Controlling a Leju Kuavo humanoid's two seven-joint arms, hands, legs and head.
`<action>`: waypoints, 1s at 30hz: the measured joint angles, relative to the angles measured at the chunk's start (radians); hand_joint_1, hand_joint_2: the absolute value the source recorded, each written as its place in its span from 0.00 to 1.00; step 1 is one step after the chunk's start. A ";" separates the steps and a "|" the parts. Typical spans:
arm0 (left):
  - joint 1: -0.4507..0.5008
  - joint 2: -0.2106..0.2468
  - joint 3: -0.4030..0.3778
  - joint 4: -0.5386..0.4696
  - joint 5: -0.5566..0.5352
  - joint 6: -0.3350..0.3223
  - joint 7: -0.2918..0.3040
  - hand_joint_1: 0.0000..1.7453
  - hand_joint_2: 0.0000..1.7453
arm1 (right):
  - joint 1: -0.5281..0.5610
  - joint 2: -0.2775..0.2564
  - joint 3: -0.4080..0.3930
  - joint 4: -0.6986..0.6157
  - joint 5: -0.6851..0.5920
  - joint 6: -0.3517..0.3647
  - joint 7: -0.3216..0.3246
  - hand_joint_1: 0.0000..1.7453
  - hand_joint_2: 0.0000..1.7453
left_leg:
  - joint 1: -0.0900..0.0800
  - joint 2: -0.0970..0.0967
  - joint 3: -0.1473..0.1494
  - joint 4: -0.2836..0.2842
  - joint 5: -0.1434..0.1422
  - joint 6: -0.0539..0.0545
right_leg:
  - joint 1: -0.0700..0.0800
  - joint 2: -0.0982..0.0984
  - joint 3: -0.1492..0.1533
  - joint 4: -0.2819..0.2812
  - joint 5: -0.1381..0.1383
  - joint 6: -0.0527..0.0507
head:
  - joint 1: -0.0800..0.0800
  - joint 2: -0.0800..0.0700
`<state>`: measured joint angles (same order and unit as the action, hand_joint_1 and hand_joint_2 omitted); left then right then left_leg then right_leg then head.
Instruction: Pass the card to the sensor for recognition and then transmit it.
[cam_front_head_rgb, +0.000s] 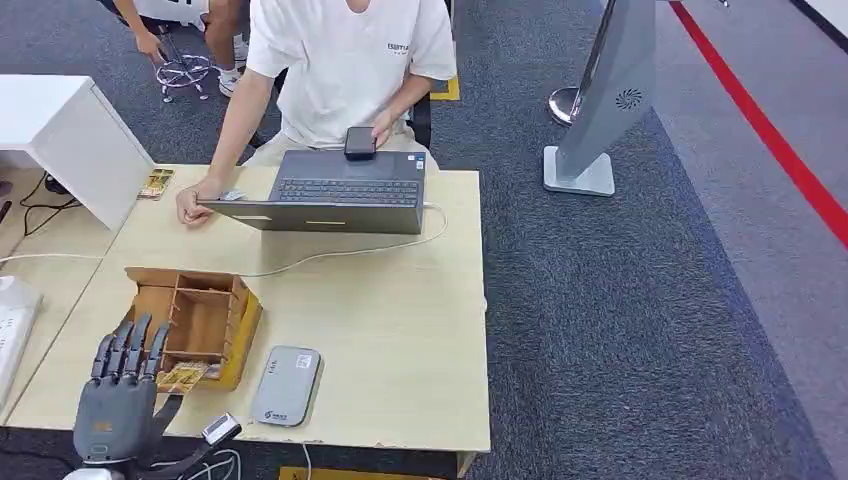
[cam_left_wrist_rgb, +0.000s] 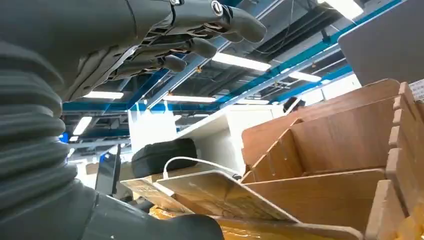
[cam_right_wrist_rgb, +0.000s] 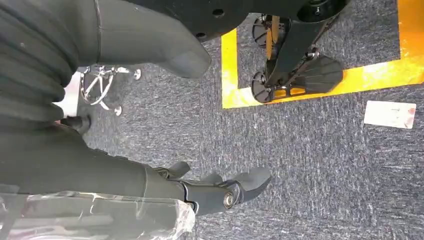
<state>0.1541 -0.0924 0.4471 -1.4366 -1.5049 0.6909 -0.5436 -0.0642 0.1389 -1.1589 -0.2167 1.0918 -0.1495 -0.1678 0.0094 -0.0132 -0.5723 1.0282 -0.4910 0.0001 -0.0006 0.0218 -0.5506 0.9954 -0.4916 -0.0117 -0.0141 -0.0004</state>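
A yellowish patterned card (cam_front_head_rgb: 183, 377) lies in the front slot of the wooden organiser box (cam_front_head_rgb: 200, 315) at the table's near left. My left hand (cam_front_head_rgb: 118, 395) is just in front of that slot, fingers stretched up over the box's edge. In the left wrist view the card (cam_left_wrist_rgb: 220, 195) sits just above the thumb (cam_left_wrist_rgb: 165, 227) while the fingers (cam_left_wrist_rgb: 200, 30) stay far apart from it, so nothing is gripped. The grey flat sensor (cam_front_head_rgb: 286, 385) lies right of the box near the front edge. My right hand (cam_right_wrist_rgb: 165, 182) hangs over the carpet, holding nothing.
A person (cam_front_head_rgb: 340, 70) sits at the far side of the table (cam_front_head_rgb: 400, 340) behind a laptop (cam_front_head_rgb: 330, 200), holding a phone (cam_front_head_rgb: 360, 143). A white cable (cam_front_head_rgb: 350, 250) crosses the table. Another card (cam_front_head_rgb: 156, 183) lies by a white cabinet (cam_front_head_rgb: 60, 130). A grey stand (cam_front_head_rgb: 600, 110) is on the carpet.
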 joint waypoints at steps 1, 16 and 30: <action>0.001 0.005 0.000 0.005 0.004 0.000 0.000 0.00 1.00 | 0.000 0.000 0.000 0.000 0.000 0.000 0.000 0.00 1.00 | 0.000 0.000 0.000 0.000 0.000 0.000 | 0.000 0.000 0.000 0.000 0.000 0.000 | 0.000 0.000; 0.001 0.019 0.014 0.054 0.038 0.000 -0.099 1.00 1.00 | 0.001 -0.001 0.000 0.000 0.000 0.001 -0.003 0.00 1.00 | 0.000 0.000 0.000 0.000 0.000 0.000 | 0.000 0.000 0.000 0.000 0.000 0.000 | 0.000 0.000; -0.022 0.013 0.068 0.085 0.045 0.003 -0.150 1.00 1.00 | 0.001 -0.002 0.000 0.000 0.000 0.002 -0.004 0.00 1.00 | 0.000 0.000 0.000 0.000 0.000 0.000 | 0.000 0.000 0.000 0.000 0.000 0.000 | 0.000 0.000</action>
<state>0.1316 -0.0797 0.5154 -1.3516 -1.4603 0.6943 -0.6931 -0.0630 0.1373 -1.1589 -0.2167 1.0922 -0.1480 -0.1720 0.0094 -0.0132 -0.5724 1.0282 -0.4910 0.0001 -0.0006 0.0218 -0.5505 0.9955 -0.4916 -0.0118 -0.0141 -0.0004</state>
